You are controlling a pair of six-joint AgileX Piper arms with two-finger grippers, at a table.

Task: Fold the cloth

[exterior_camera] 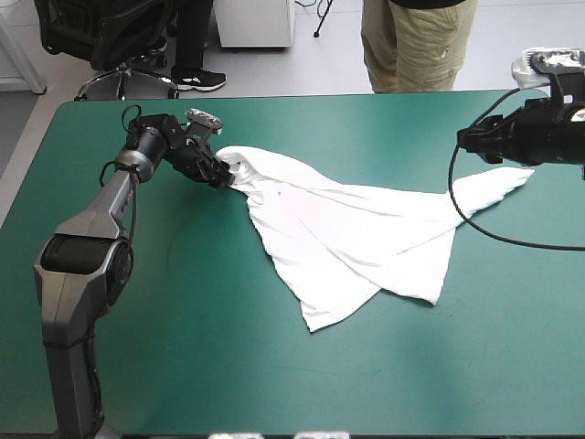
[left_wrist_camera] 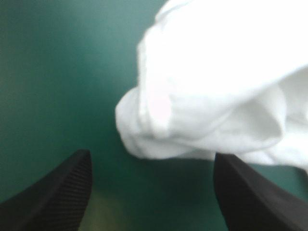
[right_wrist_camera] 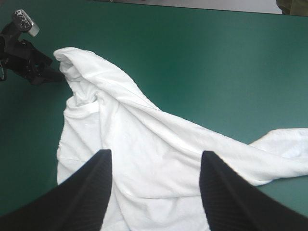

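In the high view, the T-shirt (exterior_camera: 347,229) lies spread but rumpled across the middle of the teal-green surface (exterior_camera: 183,366). It stretches from a bunched corner at the far left to a narrow tail at the right, and a broad flap reaches toward the near edge. The left arm (exterior_camera: 91,238) comes in from the left, and its jaws sit right at the bunched corner, touching the cloth. The right arm (exterior_camera: 530,133) hangs over the far right of the surface. Its jaws point left and sit just beyond the shirt's right tail. They are held well above the surface and do not touch the tail.

In the left wrist view, the two black fingers (left_wrist_camera: 53,192) stand wide apart, so the left jaws are open and hold nothing. A rolled, bunched edge of the T-shirt (left_wrist_camera: 216,86) lies just ahead of them, closer to one finger than to the other. Bare teal-green cover shows between the fingers.

In the right wrist view, the black fingers (right_wrist_camera: 82,192) are also spread, so the right jaws are open and empty. The T-shirt (right_wrist_camera: 144,154) lies under and ahead of them, filling the gap between the fingers. It runs on across the surface (right_wrist_camera: 216,62) to its bunched corner, where the left jaws show farther off, against the cloth.
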